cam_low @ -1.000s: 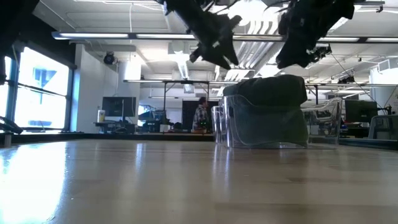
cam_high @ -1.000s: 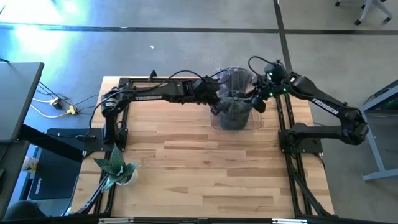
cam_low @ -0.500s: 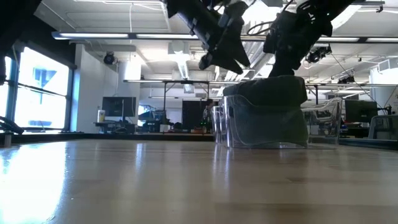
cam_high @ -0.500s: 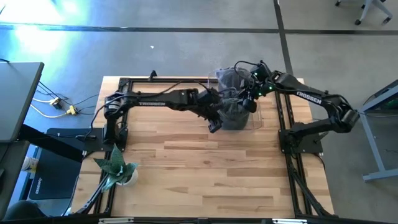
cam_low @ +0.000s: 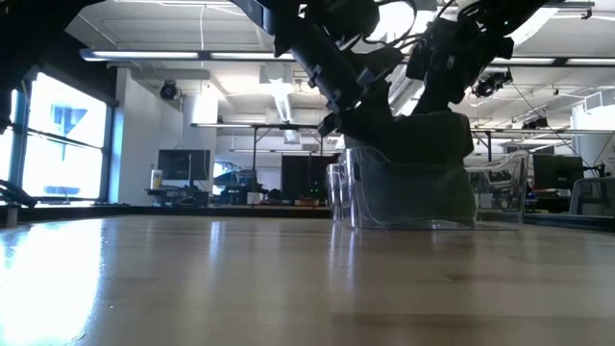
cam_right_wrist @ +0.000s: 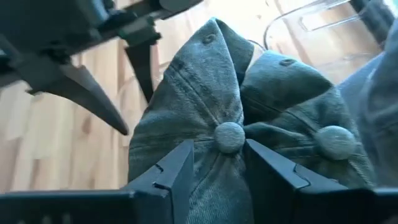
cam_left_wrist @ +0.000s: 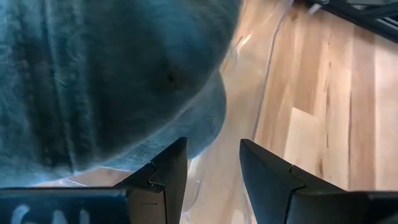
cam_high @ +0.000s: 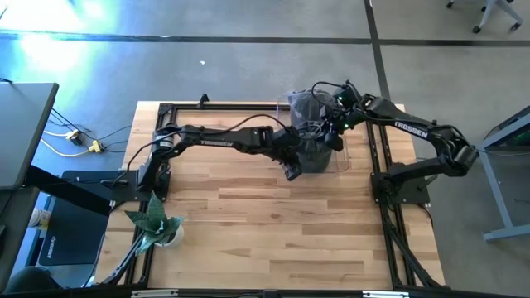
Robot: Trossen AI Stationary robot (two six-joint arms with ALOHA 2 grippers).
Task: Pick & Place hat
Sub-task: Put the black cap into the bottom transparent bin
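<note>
TROSSEN — printed on the right arm (cam_high: 411,129).

The right tool (cam_right_wrist: 217,171) straddles the top button (cam_right_wrist: 229,136) of a grey-green denim cap (cam_right_wrist: 186,124). A second cap (cam_right_wrist: 298,124) lies beside it; the left tool (cam_right_wrist: 118,81) hovers near, above the wooden table (cam_right_wrist: 37,130).

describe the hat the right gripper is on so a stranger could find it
Start at the clear plastic bin at the far edge of the wooden table. Grey-green caps are stacked in it. The hat is the top cap, its crown button between the right gripper's fingers; the cap beside it shows its own free button.
</note>
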